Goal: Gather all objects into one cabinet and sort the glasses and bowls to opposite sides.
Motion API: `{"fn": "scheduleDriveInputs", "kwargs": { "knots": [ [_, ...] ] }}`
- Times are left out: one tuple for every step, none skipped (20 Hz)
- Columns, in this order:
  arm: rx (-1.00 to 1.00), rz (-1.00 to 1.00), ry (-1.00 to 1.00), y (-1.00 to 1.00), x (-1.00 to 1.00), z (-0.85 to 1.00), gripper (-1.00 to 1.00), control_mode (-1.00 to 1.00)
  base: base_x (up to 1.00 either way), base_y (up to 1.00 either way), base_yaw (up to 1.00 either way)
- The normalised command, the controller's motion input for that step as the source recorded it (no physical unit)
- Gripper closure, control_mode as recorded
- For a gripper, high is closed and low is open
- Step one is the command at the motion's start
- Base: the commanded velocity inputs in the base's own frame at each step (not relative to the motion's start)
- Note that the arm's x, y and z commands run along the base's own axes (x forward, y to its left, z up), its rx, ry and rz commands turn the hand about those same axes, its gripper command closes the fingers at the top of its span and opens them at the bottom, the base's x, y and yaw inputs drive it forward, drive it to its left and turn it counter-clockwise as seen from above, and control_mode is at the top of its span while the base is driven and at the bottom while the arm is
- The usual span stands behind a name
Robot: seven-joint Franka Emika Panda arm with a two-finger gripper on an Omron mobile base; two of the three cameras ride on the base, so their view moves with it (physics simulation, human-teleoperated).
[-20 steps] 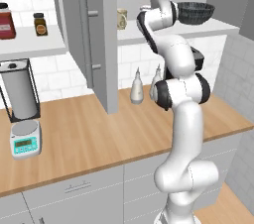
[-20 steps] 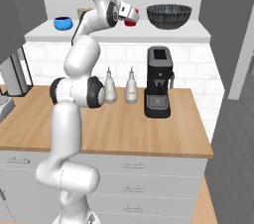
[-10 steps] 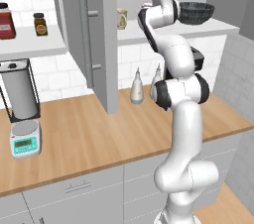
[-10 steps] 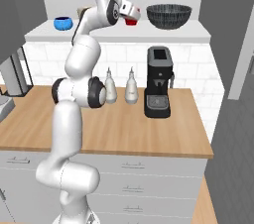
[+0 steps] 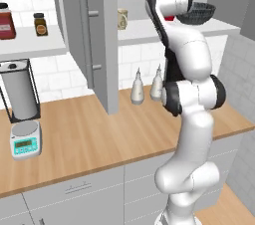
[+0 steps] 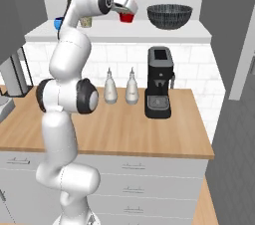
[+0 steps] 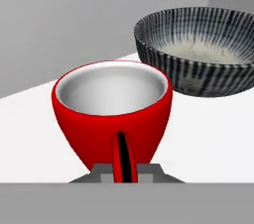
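The bright red cup point(image 7: 113, 114) sits right at my gripper point(image 7: 123, 161), whose dark fingertips are pinched close together at the cup's handle. In the right base view, the gripper point(image 6: 124, 12) holds the red cup point(image 6: 127, 18) just over the cabinet's white shelf point(image 6: 149, 31). The dark-grey ribbed bowl point(image 6: 169, 16) point(image 7: 198, 49) stands to its right. At the shelf's left end sits the blue bowl point(image 6: 59, 22). The cream cup point(image 5: 122, 18) stands near the open grey door point(image 5: 102, 40). A sliver of the red cup point(image 5: 170, 18) peeks out beside my arm.
Two brown-filled jars point(image 5: 41, 24) stand on the left shelf. On the counter are two white bottles point(image 6: 110, 87), a black coffee machine point(image 6: 159, 89), a scale point(image 5: 26, 140) and a metal cylinder point(image 5: 20, 89). The open door juts out over the counter.
The hand with the red cup has shifted only slightly over the shelf. Nothing else has moved.
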Motion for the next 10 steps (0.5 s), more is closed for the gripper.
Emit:
{"fn": "scheduleDriveInputs", "kwargs": {
  "knots": [
    [0.00, 0.07, 0.00, 0.16, -1.00, -0.12, 1.00, -1.00, 0.00, 0.00, 0.00],
    [0.00, 0.08, -0.02, 0.19, -1.00, -0.16, 1.00, -1.00, 0.00, 0.00, 0.00],
    [0.00, 0.08, -0.02, 0.24, -1.00, -0.23, 1.00, -1.00, 0.00, 0.00, 0.00],
    [0.00, 0.09, -0.03, 0.21, -1.00, -0.21, 1.00, -1.00, 0.00, 0.00, 0.00],
    [0.00, 0.10, -0.05, 0.21, -1.00, -0.15, 1.00, -1.00, 0.00, 0.00, 0.00],
    [0.00, 0.12, -0.04, 0.26, -1.00, -0.11, 1.00, -1.00, 0.00, 0.00, 0.00],
    [0.00, 0.14, -0.01, 0.36, -1.00, -0.11, 1.00, -1.00, 0.00, 0.00, 0.00],
    [0.00, 0.18, 0.00, 0.52, -1.00, -0.11, 1.00, -1.00, 0.00, 0.00, 0.00],
    [0.00, 0.24, 0.00, 0.64, -0.85, -0.14, 1.00, -1.00, 0.00, 0.00, 0.00],
    [0.00, 0.28, 0.00, 0.64, -0.69, -0.12, 1.00, -1.00, 0.00, 0.00, 0.00]
  ]
}}
